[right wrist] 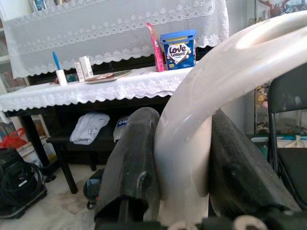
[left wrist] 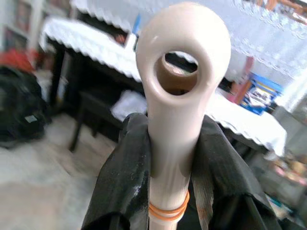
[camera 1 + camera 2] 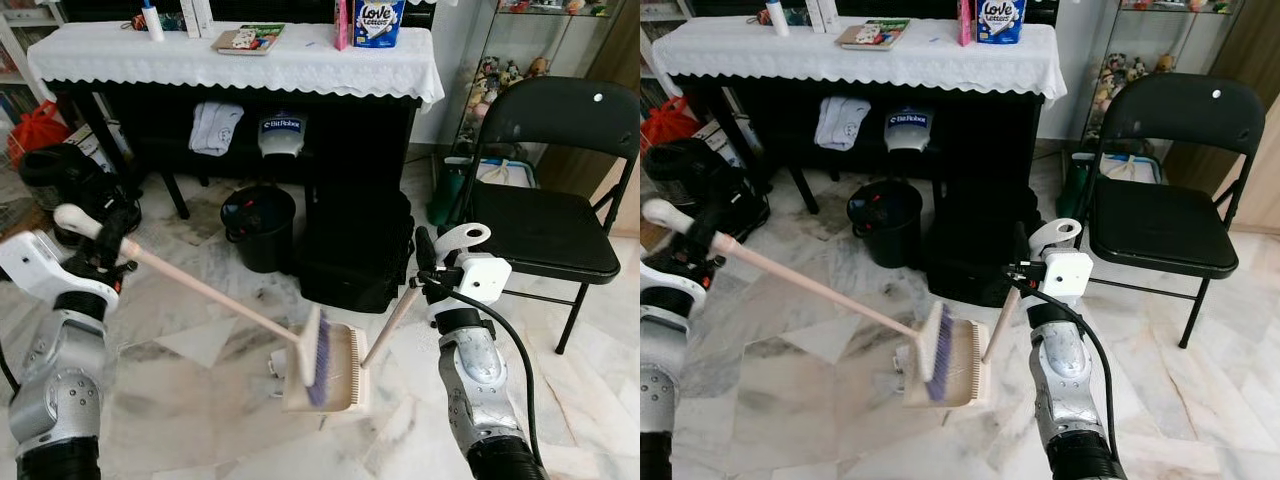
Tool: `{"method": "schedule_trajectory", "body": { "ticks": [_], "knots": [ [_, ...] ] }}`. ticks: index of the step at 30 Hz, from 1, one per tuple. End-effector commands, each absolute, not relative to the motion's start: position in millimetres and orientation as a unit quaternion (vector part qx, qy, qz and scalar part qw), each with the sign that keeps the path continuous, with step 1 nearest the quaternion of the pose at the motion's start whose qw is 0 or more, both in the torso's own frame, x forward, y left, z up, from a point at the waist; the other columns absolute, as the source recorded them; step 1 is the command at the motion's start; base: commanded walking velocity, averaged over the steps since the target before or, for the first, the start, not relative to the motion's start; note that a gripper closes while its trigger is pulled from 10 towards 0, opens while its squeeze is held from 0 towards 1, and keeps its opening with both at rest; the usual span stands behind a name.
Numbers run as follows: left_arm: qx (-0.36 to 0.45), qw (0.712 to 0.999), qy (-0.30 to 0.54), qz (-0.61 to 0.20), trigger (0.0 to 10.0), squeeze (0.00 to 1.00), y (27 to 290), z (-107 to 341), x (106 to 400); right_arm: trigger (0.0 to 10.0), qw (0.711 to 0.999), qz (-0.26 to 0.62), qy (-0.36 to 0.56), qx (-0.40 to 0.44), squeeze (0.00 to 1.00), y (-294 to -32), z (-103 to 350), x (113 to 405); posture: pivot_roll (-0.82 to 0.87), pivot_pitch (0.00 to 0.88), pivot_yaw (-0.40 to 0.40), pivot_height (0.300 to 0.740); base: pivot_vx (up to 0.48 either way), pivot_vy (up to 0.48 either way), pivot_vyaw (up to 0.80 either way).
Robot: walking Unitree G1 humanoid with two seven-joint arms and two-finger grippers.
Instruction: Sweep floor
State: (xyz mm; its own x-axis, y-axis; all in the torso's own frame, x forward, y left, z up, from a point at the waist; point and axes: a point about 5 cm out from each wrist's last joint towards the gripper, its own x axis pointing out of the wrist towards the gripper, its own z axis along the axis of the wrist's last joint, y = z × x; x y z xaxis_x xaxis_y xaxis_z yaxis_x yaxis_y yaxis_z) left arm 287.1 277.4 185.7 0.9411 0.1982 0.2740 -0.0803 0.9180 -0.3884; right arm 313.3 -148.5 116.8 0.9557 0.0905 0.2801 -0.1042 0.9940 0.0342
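Note:
My left gripper point(image 3: 108, 250) is shut on the top of a cream broom handle point(image 3: 200, 290), close to its looped end point(image 2: 178, 72). The handle slants down to the right to the purple-bristled broom head point(image 3: 315, 350). That head rests in a cream dustpan point(image 3: 330, 375) standing on the marble floor point(image 3: 200, 400). My right gripper point(image 3: 430, 262) is shut on the dustpan's handle point(image 3: 395, 320) near its curved loop point(image 1: 201, 110). Both black fingers point(image 2: 122, 182) press the broom handle from either side.
A black bin point(image 3: 259, 225) and a black bag point(image 3: 355, 250) stand on the floor before a dark bench with a white lace cloth point(image 3: 230, 55). A black folding chair point(image 3: 545, 210) is at the right. A black appliance point(image 3: 60, 185) sits at the left.

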Motion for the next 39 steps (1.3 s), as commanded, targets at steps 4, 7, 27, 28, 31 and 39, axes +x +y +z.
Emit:
{"method": "schedule_trajectory", "body": {
  "ticks": [4, 7, 27, 28, 31, 39],
  "knots": [
    [-0.116, 0.957, -0.226, 0.138, 10.0, 0.00, 291, 213, 284, 10.0, 0.980, 0.052, -0.189, 0.035, 0.00, -145, 137, 318, 0.01, 0.000, 0.077, 0.740, 0.000, 0.000, 0.00],
    [-0.089, 0.960, -0.223, 0.147, 10.0, 0.00, 288, 209, 284, 10.0, 0.979, 0.051, -0.196, 0.036, 0.00, -144, 141, 319, 0.00, 0.000, 0.082, 0.740, 0.000, 0.000, 0.00],
    [-0.018, 0.981, -0.191, 0.038, 10.0, 0.00, 207, 181, 294, 10.0, 0.968, -0.001, -0.252, 0.015, 0.00, -163, 182, 304, -0.02, 0.000, 0.077, 0.740, 0.000, 0.000, 0.02],
    [-0.016, 0.980, -0.193, 0.039, 10.0, 0.00, 207, 182, 295, 10.0, 0.967, -0.002, -0.252, 0.017, 0.00, -163, 183, 305, -0.02, 0.000, 0.072, 0.740, 0.000, 0.000, 0.77],
    [-0.011, 0.980, -0.196, 0.044, 10.0, 0.00, 209, 183, 295, 10.0, 0.968, 0.006, -0.251, 0.021, 0.00, -159, 184, 304, -0.01, 0.000, 0.071, 0.740, 0.000, 0.000, 0.77],
    [0.006, 0.981, -0.190, 0.041, 10.0, 0.00, 208, 178, 291, 10.0, 0.969, 0.005, -0.247, 0.022, 0.00, -156, 186, 303, -0.02, 0.000, 0.062, 0.740, 0.000, 0.000, 0.77]
  ]
}}
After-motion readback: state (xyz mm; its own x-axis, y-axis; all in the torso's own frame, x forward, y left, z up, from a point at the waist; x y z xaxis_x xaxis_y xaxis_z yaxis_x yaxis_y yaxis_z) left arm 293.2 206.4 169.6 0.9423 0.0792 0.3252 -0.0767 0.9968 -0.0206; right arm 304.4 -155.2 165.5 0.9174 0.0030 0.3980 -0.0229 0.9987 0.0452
